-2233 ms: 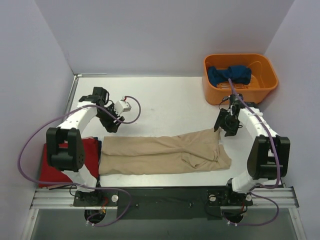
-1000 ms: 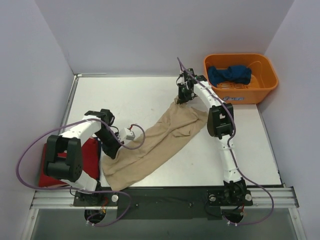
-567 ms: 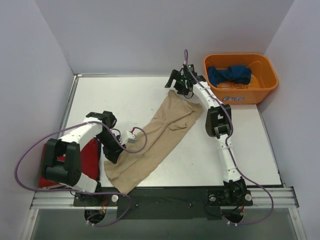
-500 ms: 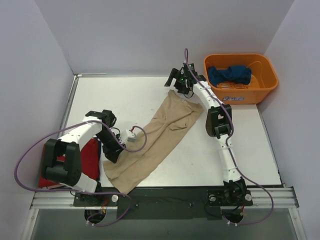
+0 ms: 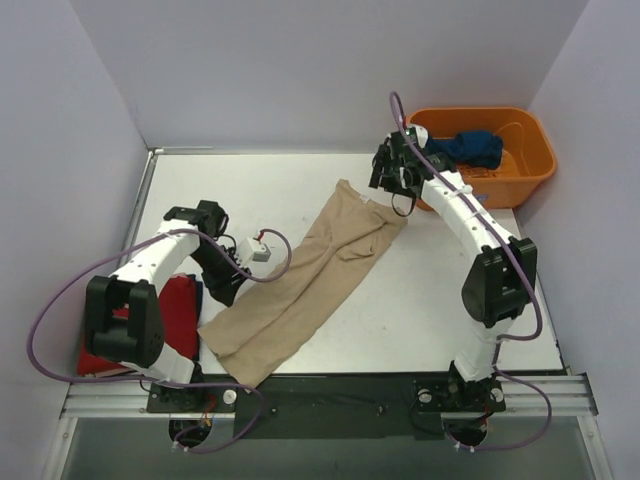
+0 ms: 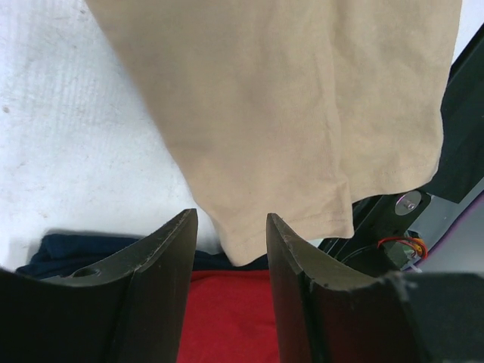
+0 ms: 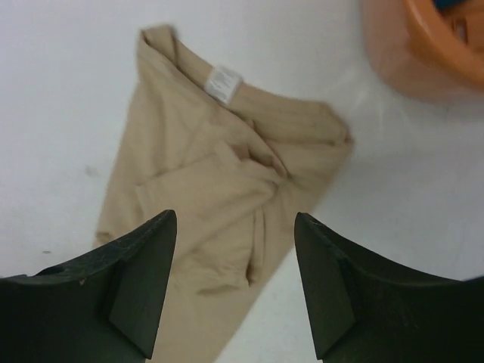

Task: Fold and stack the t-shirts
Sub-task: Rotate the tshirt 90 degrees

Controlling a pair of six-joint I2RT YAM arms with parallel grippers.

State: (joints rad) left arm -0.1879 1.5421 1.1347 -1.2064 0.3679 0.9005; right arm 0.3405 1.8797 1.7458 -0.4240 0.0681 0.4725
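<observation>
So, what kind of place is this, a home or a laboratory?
Most likely a laboratory robot cell: the left arm and right arm are mounted on a metal rail at the edge of a white table, and plain pale walls enclose it on three sides.

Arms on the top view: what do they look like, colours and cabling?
The left arm and right arm are white links with black joint blocks, each trailing a looping purple cable. The left hand and right hand have two broad matte-black fingers. No markings show.
</observation>
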